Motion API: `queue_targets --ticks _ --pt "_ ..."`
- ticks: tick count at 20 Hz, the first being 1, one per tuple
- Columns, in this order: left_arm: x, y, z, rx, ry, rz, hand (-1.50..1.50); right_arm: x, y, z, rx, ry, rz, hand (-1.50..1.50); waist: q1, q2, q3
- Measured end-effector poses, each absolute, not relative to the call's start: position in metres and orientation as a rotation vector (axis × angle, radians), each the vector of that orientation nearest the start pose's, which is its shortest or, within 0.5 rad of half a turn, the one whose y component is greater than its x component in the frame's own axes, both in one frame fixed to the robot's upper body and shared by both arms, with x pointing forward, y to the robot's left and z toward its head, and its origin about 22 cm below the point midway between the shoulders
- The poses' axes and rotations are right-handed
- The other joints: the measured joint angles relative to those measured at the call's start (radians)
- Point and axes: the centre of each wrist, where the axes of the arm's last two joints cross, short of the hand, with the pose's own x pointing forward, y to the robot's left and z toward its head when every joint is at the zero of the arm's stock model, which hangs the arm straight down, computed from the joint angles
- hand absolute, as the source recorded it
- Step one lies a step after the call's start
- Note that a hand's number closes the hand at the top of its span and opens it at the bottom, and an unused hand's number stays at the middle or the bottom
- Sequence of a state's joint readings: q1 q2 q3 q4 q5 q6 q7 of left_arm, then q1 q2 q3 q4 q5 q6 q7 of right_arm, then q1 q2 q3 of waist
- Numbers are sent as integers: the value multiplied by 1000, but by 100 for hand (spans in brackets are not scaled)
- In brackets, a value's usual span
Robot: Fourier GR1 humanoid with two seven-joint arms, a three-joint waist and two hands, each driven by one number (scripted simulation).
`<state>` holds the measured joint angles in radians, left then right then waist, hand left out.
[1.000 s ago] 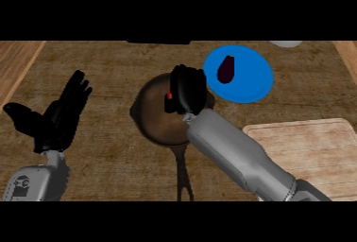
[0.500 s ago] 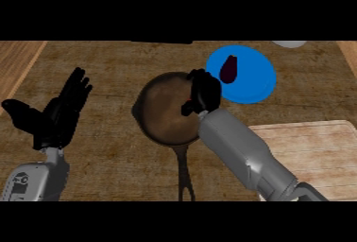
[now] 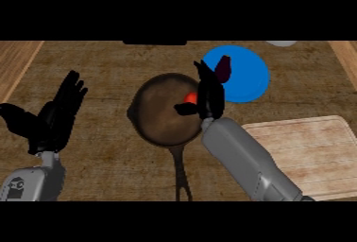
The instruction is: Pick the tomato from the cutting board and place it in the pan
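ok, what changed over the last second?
The right hand opened over the pan: a second ago it was curled round the tomato, which now shows red beside its straightened fingers, at the pan's right side. Left hand, blue plate with its dark item, and cutting board stayed put.

Pan [image 3: 164, 124] sits mid-counter, tomato [image 3: 190, 98] in it. Plate [image 3: 244, 78] lies behind to its right. Cutting board [image 3: 307, 151] lies right, nearer.
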<state>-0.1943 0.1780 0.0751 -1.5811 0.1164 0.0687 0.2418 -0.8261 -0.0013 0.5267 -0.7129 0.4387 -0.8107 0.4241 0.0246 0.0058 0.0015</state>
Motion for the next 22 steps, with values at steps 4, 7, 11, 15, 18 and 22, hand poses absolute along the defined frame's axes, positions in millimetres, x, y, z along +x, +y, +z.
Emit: queue_targets --ticks 4,7,11,15,18,22 --pt "281 269 59 96 -1518 36 0 354 -73 13 -672 -1569 266 -150 -20 -5 0" --pt "275 274 58 100 -1514 53 0 339 -103 9 -596 -1610 190 -150 -31 -8 0" --pt "273 278 56 115 -1510 61 0 312 -138 13 -459 -1661 130 -150 -43 -11 0" --pt "272 276 59 114 -1515 58 0 276 -175 13 -366 -1696 130 -150 -44 -11 -1" --pt "273 279 51 114 -1514 54 0 251 -197 14 -350 -1713 130 -150 -39 -9 -1" --pt "271 280 51 112 -1519 49 0 226 -207 11 -361 -1723 128 -150 -33 -8 -1"
